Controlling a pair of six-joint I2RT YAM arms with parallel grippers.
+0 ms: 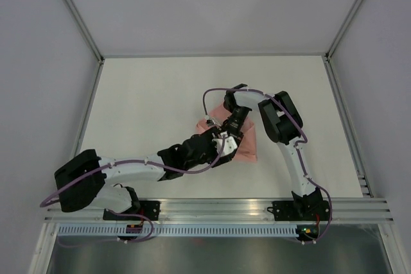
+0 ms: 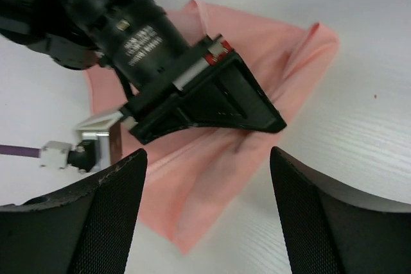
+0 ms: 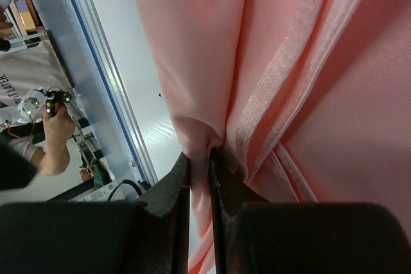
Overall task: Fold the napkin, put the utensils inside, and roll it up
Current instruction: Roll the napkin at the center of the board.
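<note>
Reaching in from the near left, the left arm (image 1: 128,170) stretches low across the table (image 1: 148,101) toward the middle. Its left gripper (image 2: 207,158) hovers just above the napkin (image 2: 257,49), fingers spread wide with nothing between them. The right arm (image 1: 290,155) rises from its base, bends at the elbow and curls back down, so the right gripper (image 3: 200,158) points at the cloth. Its 2 fingers are nearly together, pinching a raised fold of the pink napkin, which lies bunched and creased mid-table under both grippers.
</note>
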